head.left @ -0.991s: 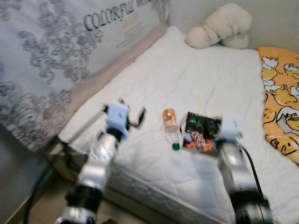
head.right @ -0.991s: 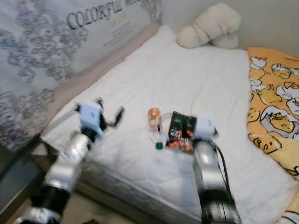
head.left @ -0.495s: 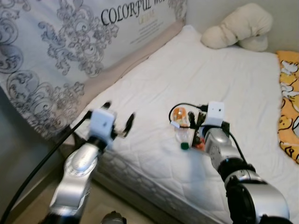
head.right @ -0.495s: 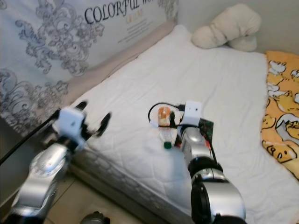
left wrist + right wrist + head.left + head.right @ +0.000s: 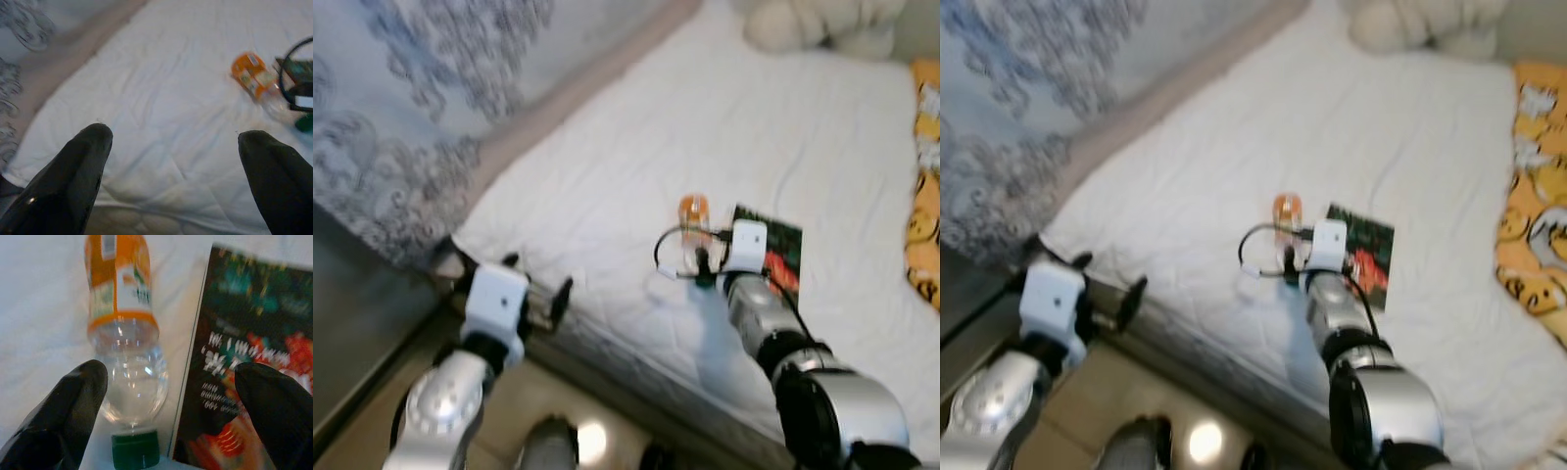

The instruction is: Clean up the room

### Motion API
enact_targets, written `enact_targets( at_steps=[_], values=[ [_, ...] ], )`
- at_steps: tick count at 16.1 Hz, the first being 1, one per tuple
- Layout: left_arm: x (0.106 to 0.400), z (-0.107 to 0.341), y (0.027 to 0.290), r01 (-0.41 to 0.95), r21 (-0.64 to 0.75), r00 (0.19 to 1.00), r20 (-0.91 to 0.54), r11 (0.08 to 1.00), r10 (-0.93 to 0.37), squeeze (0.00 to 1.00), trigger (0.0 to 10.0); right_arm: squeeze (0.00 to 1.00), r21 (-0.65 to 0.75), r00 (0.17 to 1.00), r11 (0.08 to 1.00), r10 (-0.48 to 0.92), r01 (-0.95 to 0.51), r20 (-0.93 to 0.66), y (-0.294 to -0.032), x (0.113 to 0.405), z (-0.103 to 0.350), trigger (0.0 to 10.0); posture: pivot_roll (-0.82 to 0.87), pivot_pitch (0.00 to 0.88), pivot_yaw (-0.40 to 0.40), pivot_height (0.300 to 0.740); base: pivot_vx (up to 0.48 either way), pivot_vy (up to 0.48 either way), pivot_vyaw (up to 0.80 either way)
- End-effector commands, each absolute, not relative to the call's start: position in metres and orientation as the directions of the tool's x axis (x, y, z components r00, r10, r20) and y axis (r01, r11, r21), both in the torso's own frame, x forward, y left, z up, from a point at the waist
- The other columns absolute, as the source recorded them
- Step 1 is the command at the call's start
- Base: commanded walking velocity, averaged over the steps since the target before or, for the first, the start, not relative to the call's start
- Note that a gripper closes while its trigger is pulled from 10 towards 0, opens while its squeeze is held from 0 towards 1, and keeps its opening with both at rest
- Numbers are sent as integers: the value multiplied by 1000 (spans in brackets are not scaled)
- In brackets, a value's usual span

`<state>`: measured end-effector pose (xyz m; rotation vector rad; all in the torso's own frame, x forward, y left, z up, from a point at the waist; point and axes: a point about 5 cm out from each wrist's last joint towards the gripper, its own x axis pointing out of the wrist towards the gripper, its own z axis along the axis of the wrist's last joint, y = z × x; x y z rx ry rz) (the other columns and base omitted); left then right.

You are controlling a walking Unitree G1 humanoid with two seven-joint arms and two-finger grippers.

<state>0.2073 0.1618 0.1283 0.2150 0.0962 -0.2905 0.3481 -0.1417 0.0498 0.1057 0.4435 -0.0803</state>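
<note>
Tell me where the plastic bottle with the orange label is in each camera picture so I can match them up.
Left eye: bottle on the white bed, just ahead of the right gripper.
Right eye: bottle, same spot.
Left wrist: upper right.
Right wrist: centre-left.
Shared landmark: the dark snack packet beside it.

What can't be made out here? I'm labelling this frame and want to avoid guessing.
- Printed words on the dark packet: blurred in the right wrist view, too small in the eye views.
- Label text on the plastic bottle: blurred, cut by the top edge.
- Right gripper fingertips: hidden in the eye views behind its own wrist.
- Dark object on the floor: blurred, cut by the bottom edge.
</note>
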Motion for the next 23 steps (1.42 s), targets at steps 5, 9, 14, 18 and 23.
enact_targets(
  at_steps=[5,9,14,18,23],
  values=[
    [195,133,171,252,254,961,-178,934,-211,0,10000,0,155,864,983,-4,95,-504,-131,346,44,9804,392,293,-102,740,0,0,0],
    [194,132,169,248,236,960,-191,940,-205,0,10000,0,60,874,998,56,-31,-482,-120,350,51,0,380,278,-111,740,0,0,0],
    [202,127,168,250,234,958,-202,939,-205,0,10000,0,80,857,995,86,-53,-508,-119,346,45,0,365,250,-110,740,0,0,0],
    [213,122,166,250,231,958,-198,940,-206,0,10000,0,118,862,990,128,-80,-491,-114,348,49,0,340,200,-113,740,0,0,0],
    [249,120,162,246,244,966,-140,938,-217,0,10000,0,-138,955,986,49,-93,-293,-131,367,81,0,296,65,-116,740,0,0,0]
  ],
)
